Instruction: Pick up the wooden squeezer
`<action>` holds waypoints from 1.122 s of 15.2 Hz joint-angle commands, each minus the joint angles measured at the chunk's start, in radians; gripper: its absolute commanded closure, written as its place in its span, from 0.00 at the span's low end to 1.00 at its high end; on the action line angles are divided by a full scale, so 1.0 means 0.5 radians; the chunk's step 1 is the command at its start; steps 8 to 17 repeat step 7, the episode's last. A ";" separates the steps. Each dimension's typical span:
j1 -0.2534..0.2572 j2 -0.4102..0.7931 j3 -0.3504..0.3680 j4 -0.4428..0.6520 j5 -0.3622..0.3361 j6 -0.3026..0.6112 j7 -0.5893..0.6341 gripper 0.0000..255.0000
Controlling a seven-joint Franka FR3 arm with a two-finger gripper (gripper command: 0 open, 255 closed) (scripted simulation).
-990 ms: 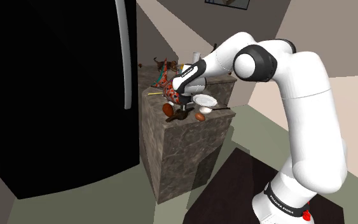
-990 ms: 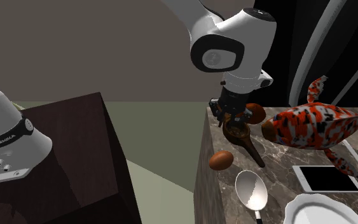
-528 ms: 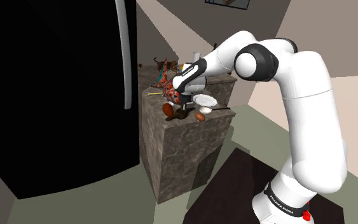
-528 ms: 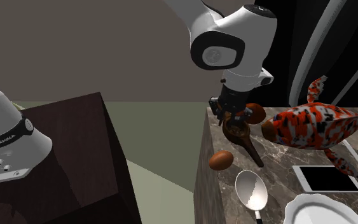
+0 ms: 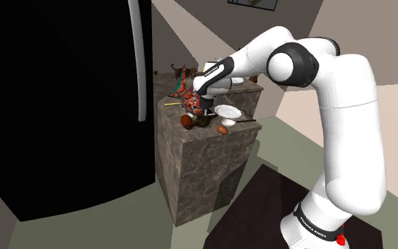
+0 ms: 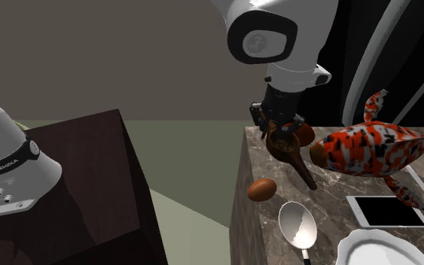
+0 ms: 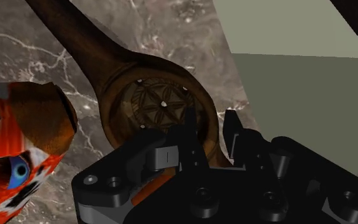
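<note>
The wooden squeezer (image 6: 291, 153) is a dark brown bowl with a carved flower pattern (image 7: 160, 104) and a long handle. My gripper (image 6: 281, 129) is shut on the bowl's rim, one finger (image 7: 191, 135) inside and the other outside. The bowl end hangs a little above the marble counter (image 6: 278, 248), and the handle slopes down toward the stone near its corner. In the shoulder view the gripper (image 5: 199, 112) holds the squeezer (image 5: 199, 122) beside a spotted figure.
An orange, black and white fish figure (image 6: 368, 147) lies right beside the squeezer. A brown egg (image 6: 261, 189), a white spoon (image 6: 297, 224), a tablet (image 6: 389, 211) and a white plate (image 6: 376, 252) share the counter. A tall black fridge (image 5: 63, 106) stands behind.
The gripper has risen with the squeezer's bowl clasped in it; the bowl has come up off the counter and the handle now tilts downward.
</note>
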 commanded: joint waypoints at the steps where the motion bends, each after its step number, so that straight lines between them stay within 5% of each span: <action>1: 0.006 -0.037 -0.009 0.004 -0.013 -0.040 0.008 1.00; 17: 0.015 -0.102 -0.024 0.022 -0.037 -0.121 0.025 1.00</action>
